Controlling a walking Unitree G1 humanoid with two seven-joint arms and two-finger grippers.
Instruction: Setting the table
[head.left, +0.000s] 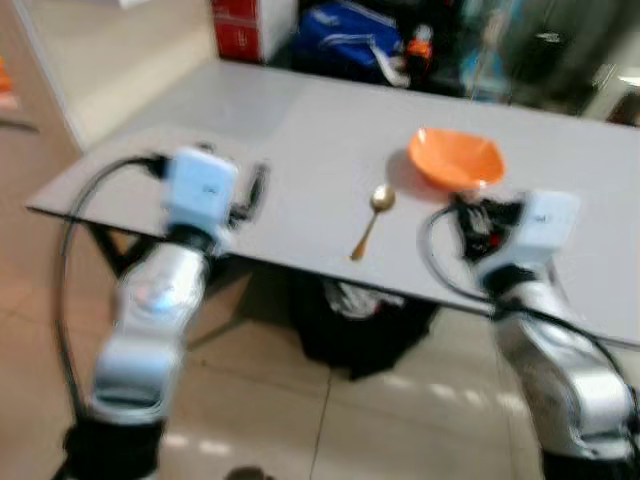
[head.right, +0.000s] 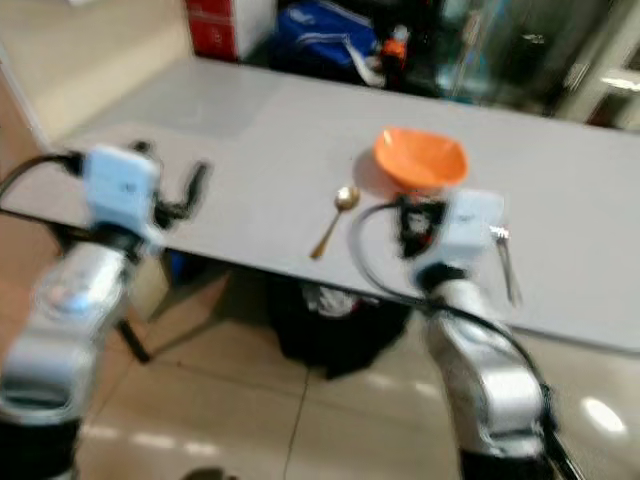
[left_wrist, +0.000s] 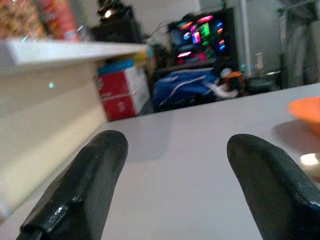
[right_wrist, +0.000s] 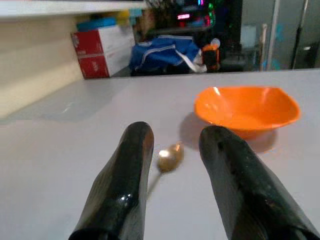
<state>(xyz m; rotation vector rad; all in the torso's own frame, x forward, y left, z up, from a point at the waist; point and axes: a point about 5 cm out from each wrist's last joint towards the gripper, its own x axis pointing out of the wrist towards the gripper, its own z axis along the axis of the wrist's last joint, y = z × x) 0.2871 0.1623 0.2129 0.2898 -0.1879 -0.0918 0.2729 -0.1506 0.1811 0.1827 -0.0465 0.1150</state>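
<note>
- While the table (head.left: 300, 140) is only partly laid, the left gripper (left_wrist: 175, 185) is held above the near left corner of the tabletop, jaws spread wide and empty; nothing lies between them, and the bowl's rim is seen well off toward the far side.
- A gold spoon (head.left: 370, 222) is laid on the table with its head pointing away from the robot, just beside the orange bowl (head.left: 455, 158), as a place setting would have it; seen from the right wrist, its head shows in the gap between the right jaws, beyond their tips.
- The right gripper (right_wrist: 172, 165) is kept low at the near edge, jaws parted and holding nothing, with the bowl ahead and slightly to one side.
- A fork (head.right: 505, 262) is seen just beside the right arm, probably placed to balance the spoon.
</note>
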